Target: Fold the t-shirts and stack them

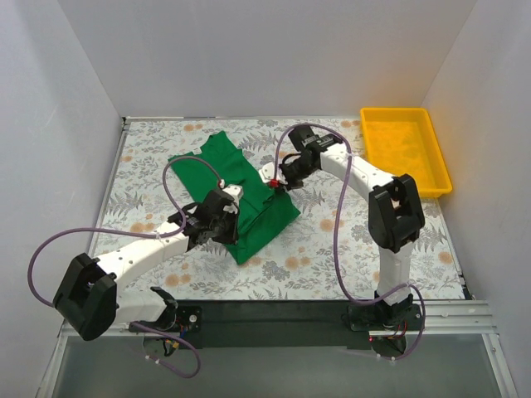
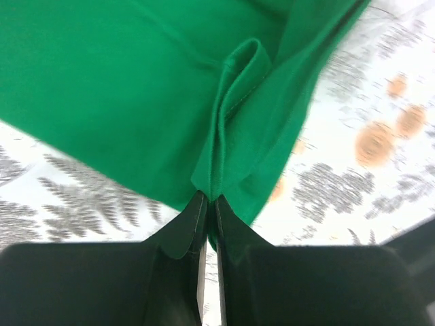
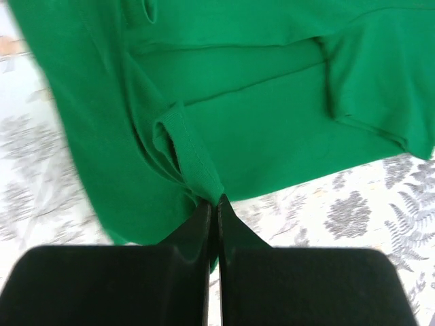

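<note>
Green t-shirt (image 1: 265, 224) lies rumpled on the floral table (image 1: 332, 249); left gripper (image 2: 209, 200) and right gripper (image 3: 216, 200) jaws each pinch a hemmed fold.

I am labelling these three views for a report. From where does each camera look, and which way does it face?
Top external: high behind the arm bases, looking down and forward over the floral table; the left arm and the right arm show whole, with the t-shirt and the tray.
Left wrist: on the left arm, looking along the left gripper, shut on a t-shirt fold.
Right wrist: on the right arm, looking along the right gripper, shut on a hem fold.
Shared: both wrist views show the t-shirt over the table.
</note>
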Robot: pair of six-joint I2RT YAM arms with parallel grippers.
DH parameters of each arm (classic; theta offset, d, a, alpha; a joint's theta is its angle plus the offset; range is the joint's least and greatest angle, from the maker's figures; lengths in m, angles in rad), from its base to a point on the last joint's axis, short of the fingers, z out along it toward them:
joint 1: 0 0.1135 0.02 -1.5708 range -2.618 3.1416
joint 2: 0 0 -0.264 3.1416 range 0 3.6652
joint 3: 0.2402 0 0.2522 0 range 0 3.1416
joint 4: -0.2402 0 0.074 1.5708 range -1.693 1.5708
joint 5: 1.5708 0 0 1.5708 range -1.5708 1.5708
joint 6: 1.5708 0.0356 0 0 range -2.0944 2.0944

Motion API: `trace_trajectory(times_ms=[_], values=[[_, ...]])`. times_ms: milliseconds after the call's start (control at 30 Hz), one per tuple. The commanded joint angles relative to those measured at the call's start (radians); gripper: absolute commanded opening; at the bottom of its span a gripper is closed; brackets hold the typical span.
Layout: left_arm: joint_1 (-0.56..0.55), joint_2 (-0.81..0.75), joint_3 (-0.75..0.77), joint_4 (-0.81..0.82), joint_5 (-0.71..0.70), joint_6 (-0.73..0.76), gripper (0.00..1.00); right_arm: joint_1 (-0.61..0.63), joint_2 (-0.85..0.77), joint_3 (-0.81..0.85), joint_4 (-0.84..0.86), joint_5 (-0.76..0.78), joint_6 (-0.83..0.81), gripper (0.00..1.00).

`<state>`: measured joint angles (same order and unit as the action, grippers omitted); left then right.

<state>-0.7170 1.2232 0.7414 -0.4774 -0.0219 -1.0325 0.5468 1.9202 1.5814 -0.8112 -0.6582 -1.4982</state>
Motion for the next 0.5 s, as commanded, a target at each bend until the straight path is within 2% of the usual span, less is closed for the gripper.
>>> trace_trajectory(times_ms=[0,200,467], values=[[0.083,0.009,0.044,0.013,-0.012,0.051,0.00,0.010,0.094,0.167,-0.006,0.020,0.108,0.01],[0.231,0.058,0.098,0.052,-0.044,0.101,0.00,0.028,0.264,0.414,0.003,0.052,0.249,0.01],[0.347,0.133,0.141,0.103,-0.032,0.146,0.00,0.061,0.381,0.526,0.136,0.135,0.415,0.01]])
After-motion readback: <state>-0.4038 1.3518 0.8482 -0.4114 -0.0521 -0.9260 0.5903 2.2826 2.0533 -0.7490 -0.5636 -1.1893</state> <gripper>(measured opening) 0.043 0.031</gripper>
